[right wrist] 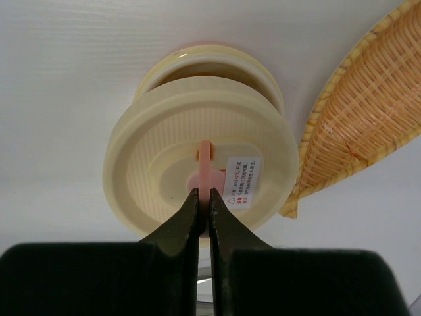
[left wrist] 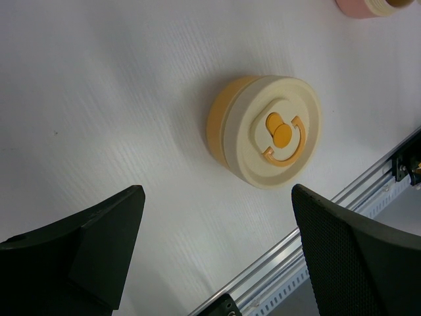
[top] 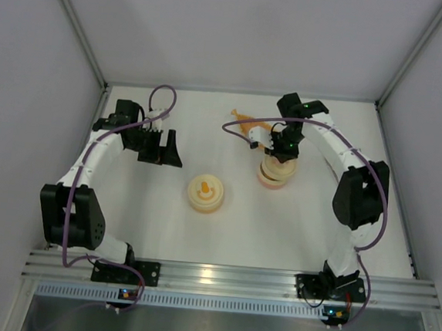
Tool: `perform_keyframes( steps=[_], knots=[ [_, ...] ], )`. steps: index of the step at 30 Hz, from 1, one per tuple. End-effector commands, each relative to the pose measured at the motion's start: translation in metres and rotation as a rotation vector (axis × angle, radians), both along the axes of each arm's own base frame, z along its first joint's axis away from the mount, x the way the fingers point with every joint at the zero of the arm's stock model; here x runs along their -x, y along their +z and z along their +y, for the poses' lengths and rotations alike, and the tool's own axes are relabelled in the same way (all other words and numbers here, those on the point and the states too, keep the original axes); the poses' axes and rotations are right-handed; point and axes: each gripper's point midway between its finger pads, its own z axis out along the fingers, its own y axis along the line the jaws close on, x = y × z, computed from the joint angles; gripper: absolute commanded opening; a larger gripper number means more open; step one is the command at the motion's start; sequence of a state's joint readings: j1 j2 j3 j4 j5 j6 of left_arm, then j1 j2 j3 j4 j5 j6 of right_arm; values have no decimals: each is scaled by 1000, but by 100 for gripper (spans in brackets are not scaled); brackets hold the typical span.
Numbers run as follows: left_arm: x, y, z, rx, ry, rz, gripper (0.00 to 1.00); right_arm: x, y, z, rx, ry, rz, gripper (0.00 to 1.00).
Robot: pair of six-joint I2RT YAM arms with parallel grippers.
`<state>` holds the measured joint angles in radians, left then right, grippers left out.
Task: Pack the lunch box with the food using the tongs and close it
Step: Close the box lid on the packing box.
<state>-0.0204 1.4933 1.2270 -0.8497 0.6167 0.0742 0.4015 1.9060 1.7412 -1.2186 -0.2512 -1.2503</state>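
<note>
— Right end effector (right wrist: 204,197)?
— Pressed together on the thin pink handle (right wrist: 205,158) of a round cream lid (right wrist: 145,178). Holds that lid over the pink lunch box (top: 272,179), with the box's cream rim in sight past the lid's far edge. Contact between lid and rim: cannot tell.
— Room around it?
— Tight on one side: woven basket dish (right wrist: 358,125) just beside the box, pointed tip near the lid's edge. Bare white worktop (right wrist: 66,79) on the other side.
— Left end effector (left wrist: 217,197)?
— Spread wide, gripping nothing, hanging above bare worktop. Orange lunch box (left wrist: 220,125) ahead of the black fingers (left wrist: 99,230), apart from them, capped by a seated lid (left wrist: 250,155) with an orange ring-and-knob motif.
— Edges?
— Ribbed metal rail (left wrist: 309,250) along the near edge, plain pale walls (top: 255,37) on three sides. Orange lunch box near the middle, well apart from the walls, open worktop all round.
— Surfaces?
— Matte, smooth plastic on both boxes. Stepped rings and fine ribbing on the held lid, plus a small white sticker (right wrist: 241,181) beside the handle. Wicker weave on the dish. Faint fine ridges across the worktop. Dotted pad on one left finger.
</note>
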Motion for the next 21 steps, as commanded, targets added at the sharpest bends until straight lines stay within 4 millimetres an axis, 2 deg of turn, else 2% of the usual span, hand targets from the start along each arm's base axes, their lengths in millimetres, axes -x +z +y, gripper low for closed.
perform_keyframes(
  steps=[1, 12, 21],
  knots=[
    [0, -1, -1, 17, -12, -1, 98, -16, -3, 13, -55, 42, -49, 0],
    [-1, -1, 0, 18, -14, -2, 98, -28, -8, 22, -67, 46, -88, 0],
    [0, -2, 0, 13, -16, 1, 98, -28, -19, 26, -37, 59, -83, 0]
  ],
)
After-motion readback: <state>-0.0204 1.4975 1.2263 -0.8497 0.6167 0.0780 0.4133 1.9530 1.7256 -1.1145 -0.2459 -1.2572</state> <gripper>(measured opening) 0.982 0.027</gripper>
